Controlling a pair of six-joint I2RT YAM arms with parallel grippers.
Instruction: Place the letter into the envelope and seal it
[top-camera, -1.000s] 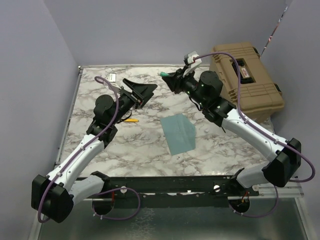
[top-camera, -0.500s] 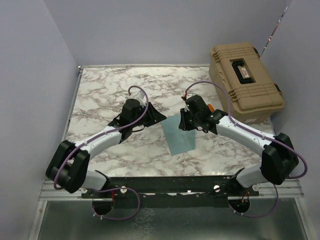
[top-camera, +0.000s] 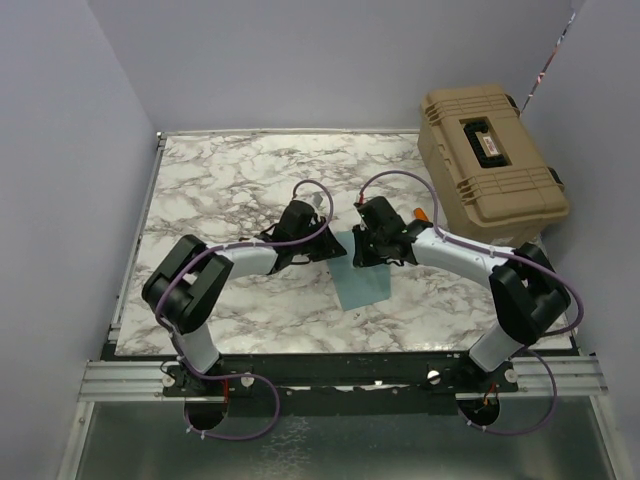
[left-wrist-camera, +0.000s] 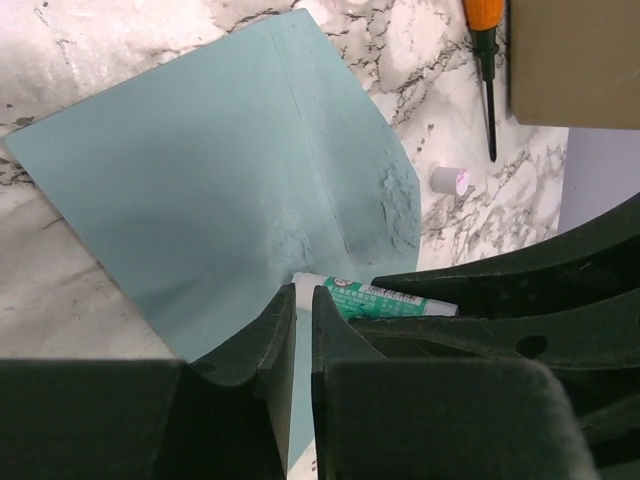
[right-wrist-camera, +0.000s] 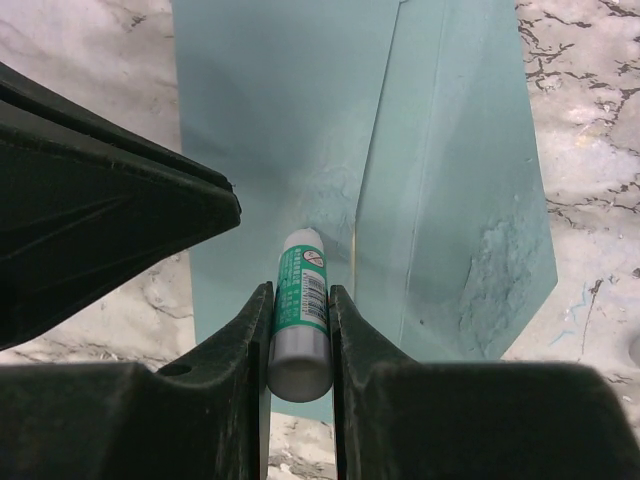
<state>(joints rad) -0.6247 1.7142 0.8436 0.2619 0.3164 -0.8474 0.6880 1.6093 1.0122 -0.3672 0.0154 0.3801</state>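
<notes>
- 2 robot arms reach in from the near edge of a marble desk (top-camera: 220, 190) and meet over its middle, seen from above.
- The envelope (top-camera: 362, 283), a flat teal paper shape, lies on the desk just in front of both hands, nearer the right arm's side.
- Its flap (right-wrist-camera: 450, 170) is open and lies out to one side of a straight crease. A rough, mottled patch marks the flap near its tapered edge.
- The right hand (right-wrist-camera: 300, 292) is clamped on a glue stick (right-wrist-camera: 302, 270), a small white tube with a green label and a grey end.
- The stick points at the envelope, its tip close by the crease (whether it touches the paper cannot be told).
- The left hand (left-wrist-camera: 300, 297) hangs low over the envelope just beside the right hand. Its 2 fingers are drawn almost together, with a thin slit between them and nothing in it.
- A screwdriver (left-wrist-camera: 487, 60) with an orange handle lies on the desk beyond the envelope, on the right.
- A small white cylinder (left-wrist-camera: 449, 180) sits near the screwdriver's tip, apart from the envelope.
- A tan hard case (top-camera: 490, 150) with its lid down stands at the far right corner of the desk.
</notes>
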